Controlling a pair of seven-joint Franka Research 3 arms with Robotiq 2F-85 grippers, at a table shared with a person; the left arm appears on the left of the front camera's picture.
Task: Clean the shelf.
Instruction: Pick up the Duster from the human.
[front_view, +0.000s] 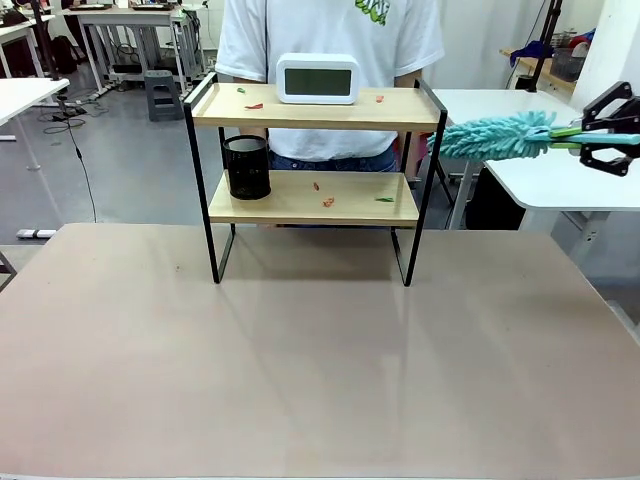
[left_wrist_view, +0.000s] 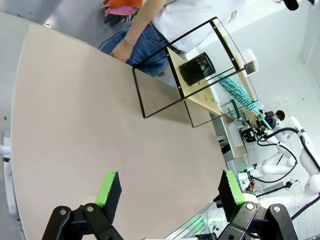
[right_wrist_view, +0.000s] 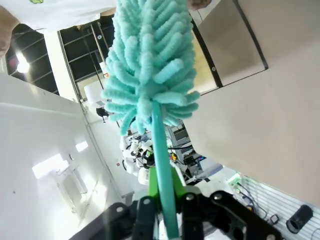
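Right gripper (front_view: 588, 137) clamped on a teal duster (front_view: 495, 137), level with the shelf's (front_view: 300, 208) top board.

The duster's fluffy tip is just beside the shelf's right post, the shelf lying to that gripper's left. Left gripper (left_wrist_view: 169, 189) hangs wide open and empty-handed over the table (front_view: 300, 350). A black mesh cup (front_view: 246, 167) stands on the lower board (contents unreadable), with small scraps (front_view: 328, 202) nearby.

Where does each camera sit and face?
Front: fixed on the robot's side, facing across the table to the shelf and person; right jaws hold a duster.
Left wrist: on the left arm, facing over the table to the shelf; left jaws open.
Right wrist: faces along the duster; right jaws shut on its handle.
Shared: all show shelf and duster.
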